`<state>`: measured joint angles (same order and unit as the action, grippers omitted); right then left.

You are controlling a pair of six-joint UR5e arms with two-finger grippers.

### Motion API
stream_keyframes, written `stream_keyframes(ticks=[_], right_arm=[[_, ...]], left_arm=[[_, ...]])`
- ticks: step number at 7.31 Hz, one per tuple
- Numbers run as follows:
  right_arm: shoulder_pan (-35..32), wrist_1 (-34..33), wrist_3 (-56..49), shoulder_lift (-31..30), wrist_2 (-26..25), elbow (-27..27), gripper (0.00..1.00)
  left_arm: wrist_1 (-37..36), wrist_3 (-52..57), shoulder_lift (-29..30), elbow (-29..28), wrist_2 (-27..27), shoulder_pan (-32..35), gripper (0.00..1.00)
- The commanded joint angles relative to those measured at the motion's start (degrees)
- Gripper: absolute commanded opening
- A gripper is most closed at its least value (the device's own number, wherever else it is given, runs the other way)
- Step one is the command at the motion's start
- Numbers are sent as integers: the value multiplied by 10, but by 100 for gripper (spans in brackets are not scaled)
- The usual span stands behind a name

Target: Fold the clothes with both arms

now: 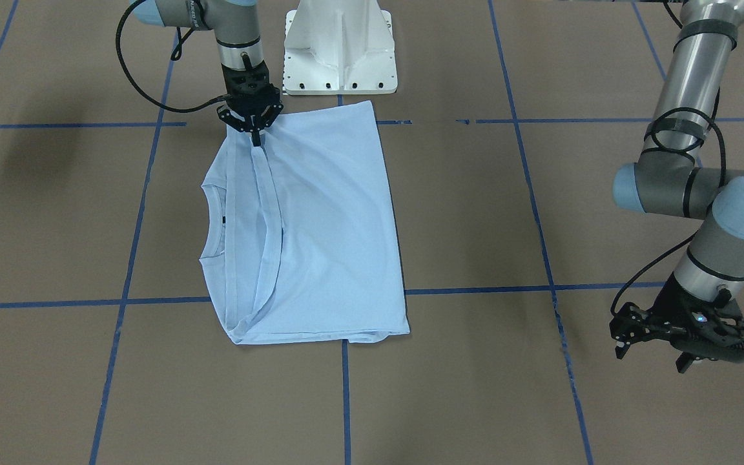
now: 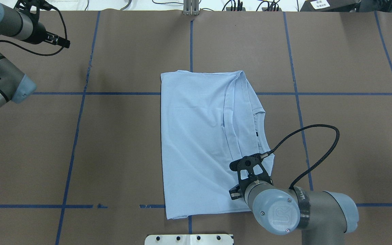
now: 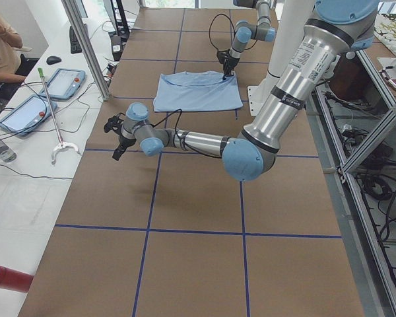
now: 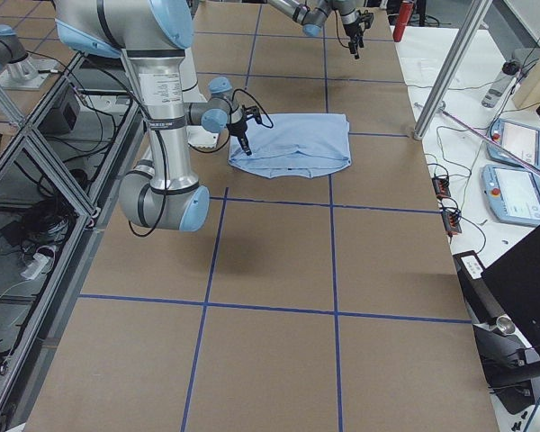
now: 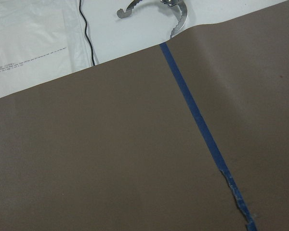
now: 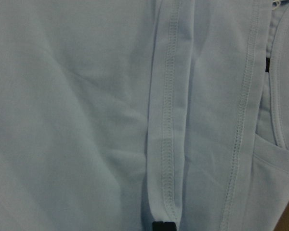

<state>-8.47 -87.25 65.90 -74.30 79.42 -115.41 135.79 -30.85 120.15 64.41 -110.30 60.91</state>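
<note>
T-shirt (image 1: 327, 219) — light blue, folded across itself, flat on the brown table (image 1: 475, 213) just left of centre in the front-facing frame, collar (image 1: 206, 223) at its left edge. Meets the right gripper (image 1: 256, 139) at upper left of that frame: jaws pinched narrow on a stitched hem (image 6: 166, 120) near the shirt's top corner, cloth creasing away from the grip. Sits well apart from the left gripper (image 1: 619, 336) at lower right — jaws spread, over bare table beside a blue tape line (image 5: 195, 110).
</note>
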Motion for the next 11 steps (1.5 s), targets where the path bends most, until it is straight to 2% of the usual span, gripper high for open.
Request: stream_keyframes(ticks=[1,3,5,6,8,9,10,11], right_arm=[[-8,-7,0,-39,3,-33,0],[-8,-7,18,-103,2,-69,0],[-1,-7,69,-110,0,-66,0],[2,-6,70,-107,-4,-57,99],[-4,1,60,-94,5,-57,100],[-29,1,54,-63,22,-55,100],[-67,1,30,-38,59,-53,100],[-104,1,26,-21,95,-54,100]], left_arm=[[0,0,0,0,0,0,100],[1,0,0,0,1,0,100],[1,0,-1,2,0,-1,100],[1,0,-3,3,0,-1,100],[1,-1,-4,8,0,-1,100],[1,0,-4,8,0,-1,100],[1,-2,-4,8,-12,-2,100],[1,-37,-5,22,-52,-2,100]])
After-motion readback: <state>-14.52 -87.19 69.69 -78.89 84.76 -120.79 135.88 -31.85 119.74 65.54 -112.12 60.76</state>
